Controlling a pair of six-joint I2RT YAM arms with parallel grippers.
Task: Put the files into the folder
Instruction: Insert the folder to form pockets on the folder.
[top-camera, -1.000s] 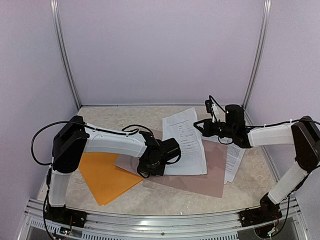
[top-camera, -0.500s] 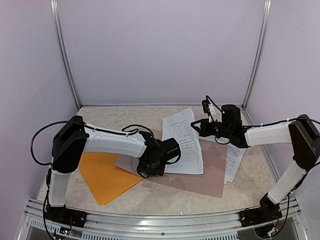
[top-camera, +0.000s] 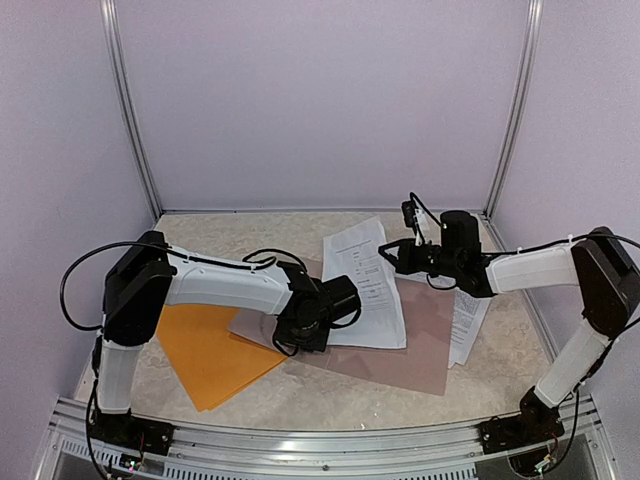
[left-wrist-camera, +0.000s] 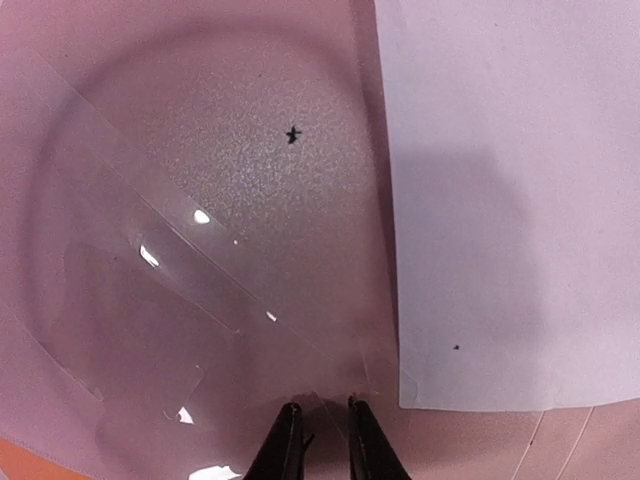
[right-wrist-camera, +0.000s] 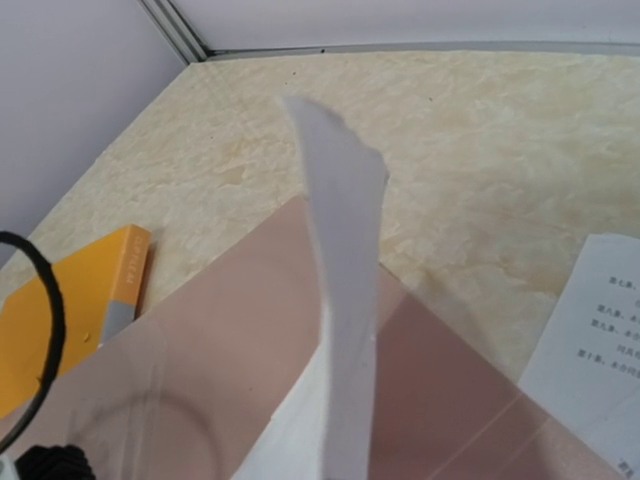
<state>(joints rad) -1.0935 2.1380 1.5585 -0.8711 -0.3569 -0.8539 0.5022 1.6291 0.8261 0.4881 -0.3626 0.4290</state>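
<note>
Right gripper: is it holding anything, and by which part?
Yes: the right gripper is shut on a printed white sheet, pinching its right edge near the far corner; that side curls upward.

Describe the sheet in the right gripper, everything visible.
Thin white printed sheet with lines of black text. Its far right edge is pinched in the shut right gripper and curls upward; the rest lies flat on the translucent brownish cover. Its near left corner sits close beside the left gripper, no contact visible.
</note>
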